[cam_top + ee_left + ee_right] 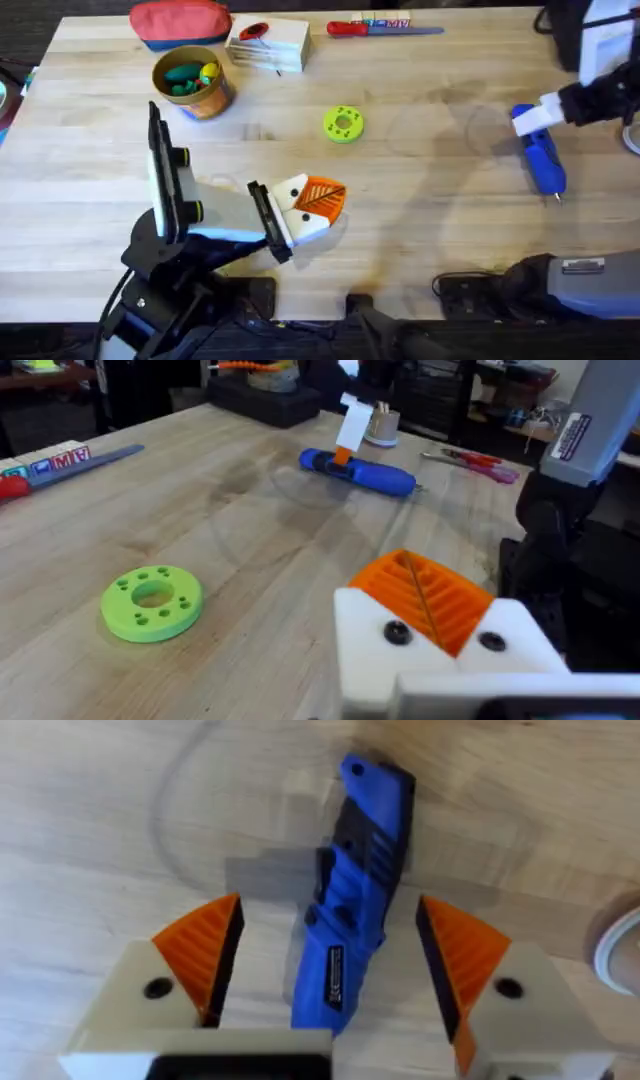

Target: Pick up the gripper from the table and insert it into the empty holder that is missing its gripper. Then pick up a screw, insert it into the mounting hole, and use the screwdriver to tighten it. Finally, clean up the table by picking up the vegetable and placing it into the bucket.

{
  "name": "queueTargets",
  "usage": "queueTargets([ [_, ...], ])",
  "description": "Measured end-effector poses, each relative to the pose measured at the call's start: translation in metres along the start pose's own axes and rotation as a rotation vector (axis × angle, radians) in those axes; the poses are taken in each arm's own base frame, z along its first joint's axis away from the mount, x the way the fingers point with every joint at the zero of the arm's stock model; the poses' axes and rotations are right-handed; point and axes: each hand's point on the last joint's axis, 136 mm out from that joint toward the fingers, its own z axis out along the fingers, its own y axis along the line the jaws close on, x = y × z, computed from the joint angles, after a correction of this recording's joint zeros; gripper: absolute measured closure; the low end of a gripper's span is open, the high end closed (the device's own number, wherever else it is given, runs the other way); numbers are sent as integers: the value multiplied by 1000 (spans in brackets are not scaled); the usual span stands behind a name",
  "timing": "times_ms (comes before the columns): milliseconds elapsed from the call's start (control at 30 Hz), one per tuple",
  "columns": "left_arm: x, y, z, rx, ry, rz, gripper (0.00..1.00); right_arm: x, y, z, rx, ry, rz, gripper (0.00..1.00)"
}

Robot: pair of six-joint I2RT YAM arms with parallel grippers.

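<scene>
Screwdriver (350,890) between spread right claw (325,960) pads, untouched; left claw (310,205) pressed together.

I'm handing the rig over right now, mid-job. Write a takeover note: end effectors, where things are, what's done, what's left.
Left end effector: shut, raised over the table near the middle.
Right end effector: open, straddling the blue screwdriver, which lies flat at the right, not yet gripped.
Bucket: far left, already holding green and yellow items.
Green disc: loose mid-table.
Left to do: close on the screwdriver and tighten the screw; I can't confirm the insert or the screw from here.
</scene>
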Motion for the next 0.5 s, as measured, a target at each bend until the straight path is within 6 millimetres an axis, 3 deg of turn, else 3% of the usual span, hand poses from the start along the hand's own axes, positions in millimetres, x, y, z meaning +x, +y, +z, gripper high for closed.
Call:
queueTargets([
  [200, 0, 0, 0, 0, 0, 0, 992, -9, -10, 35, -13, 14, -7, 11],
  [500, 0, 0, 0, 0, 0, 0, 992, -12, -11, 55, -34, 24, -7, 10],
])
